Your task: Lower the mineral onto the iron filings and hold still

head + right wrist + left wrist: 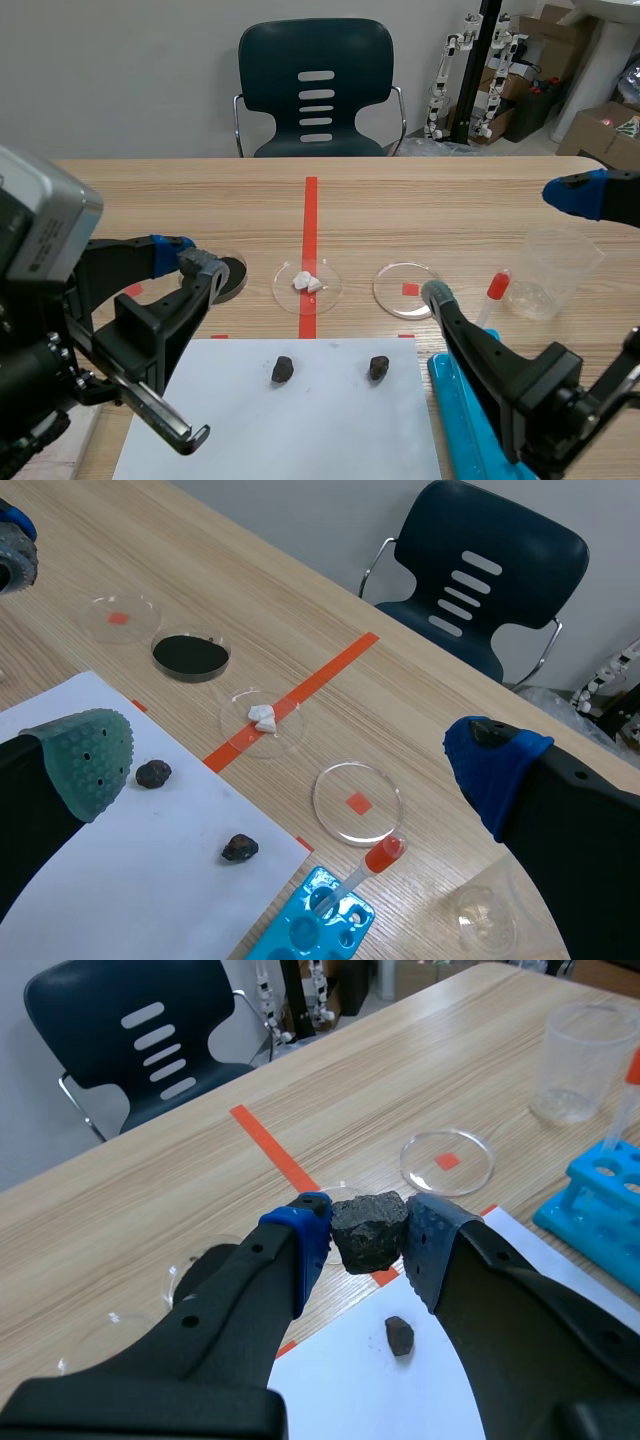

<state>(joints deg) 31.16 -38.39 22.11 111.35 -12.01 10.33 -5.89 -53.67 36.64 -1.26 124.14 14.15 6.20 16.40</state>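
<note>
A rough dark-grey mineral (370, 1230) sits pressed between the blue pads of my left gripper (368, 1245), which is shut on it. In the scene view the left gripper (192, 258) hangs with the mineral (201, 264) at the near left rim of the dish of black iron filings (232, 276), above the table. That dish (190, 655) shows whole in the right wrist view; in the left wrist view it is mostly hidden behind a finger. My right gripper (508, 245) stands open at the right, holding nothing.
A dish with white chunks (307, 283) lies on the red tape line, with an empty dish (407, 289) to its right. A plastic beaker (553, 272) and a blue rack (470, 410) with a red-capped tube (495, 293) stand right. Two dark stones (282, 369) (379, 367) lie on white paper (300, 430).
</note>
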